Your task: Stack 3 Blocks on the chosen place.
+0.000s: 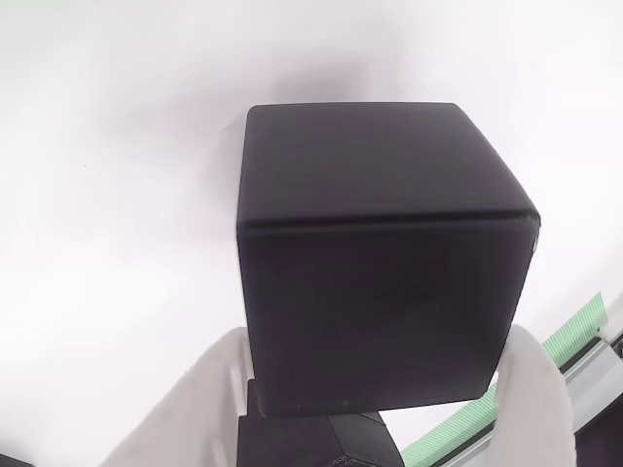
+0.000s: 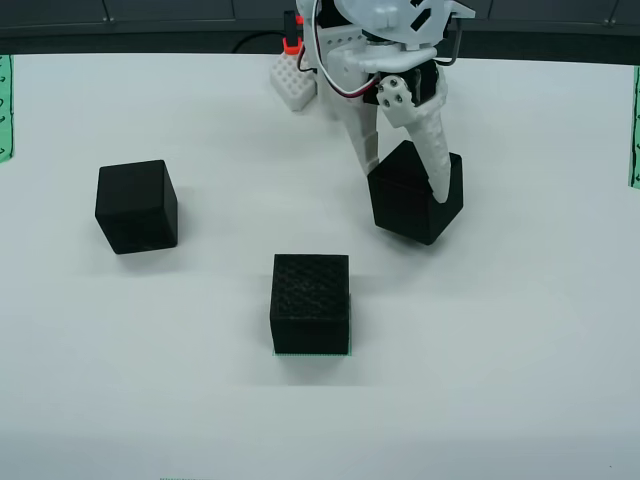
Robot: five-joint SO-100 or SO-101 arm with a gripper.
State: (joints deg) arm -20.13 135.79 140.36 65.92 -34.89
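- Riding on the pincer (image 1: 384,389), this view shows its white fingers (image 1: 540,399) clamped on a smooth black cube (image 1: 380,253) above the white tabletop (image 1: 117,146); a green striped band (image 1: 574,331) lies lower right.
- Standing in front, the other view has the pincer (image 2: 405,170) gripping that cube (image 2: 415,205), tilted, at right; a smooth cube (image 2: 137,206) sits left, and a rough cube (image 2: 311,302) rests at centre on a green patch (image 2: 312,353).

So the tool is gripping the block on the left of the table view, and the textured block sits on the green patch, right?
Not quite. In the table view the tool grips the smooth block on the right, not the left one, which stands alone. The textured block does sit on the green patch.
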